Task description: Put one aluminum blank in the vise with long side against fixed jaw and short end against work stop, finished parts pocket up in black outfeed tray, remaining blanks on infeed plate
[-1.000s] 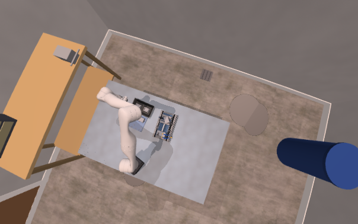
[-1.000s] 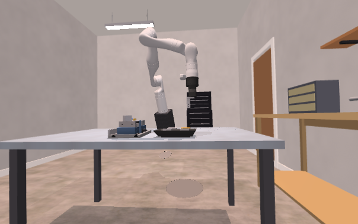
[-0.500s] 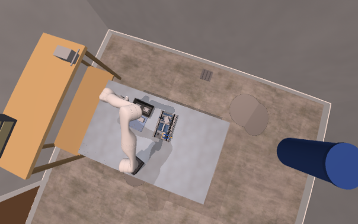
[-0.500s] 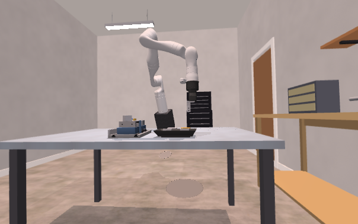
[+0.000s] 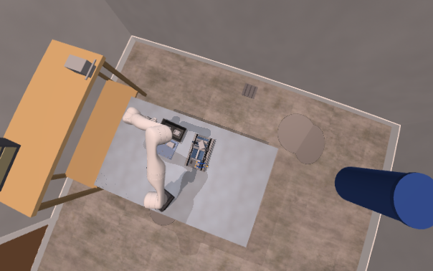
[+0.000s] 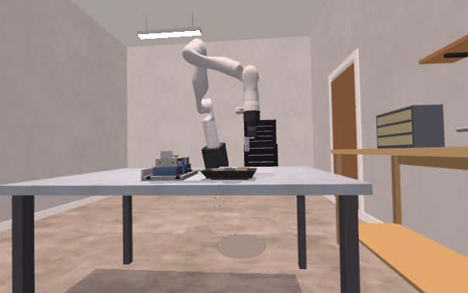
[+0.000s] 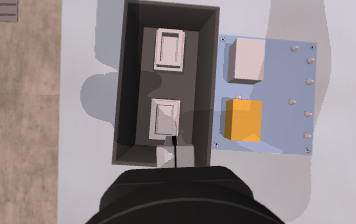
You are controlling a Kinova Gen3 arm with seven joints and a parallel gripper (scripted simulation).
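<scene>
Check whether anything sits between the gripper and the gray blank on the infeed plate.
Nothing visible blocks it. The gripper, shut and empty, hangs above the near end of the black outfeed tray. The gray blank lies uncovered on the infeed plate beside the tray, apart from the yellow blank.
</scene>
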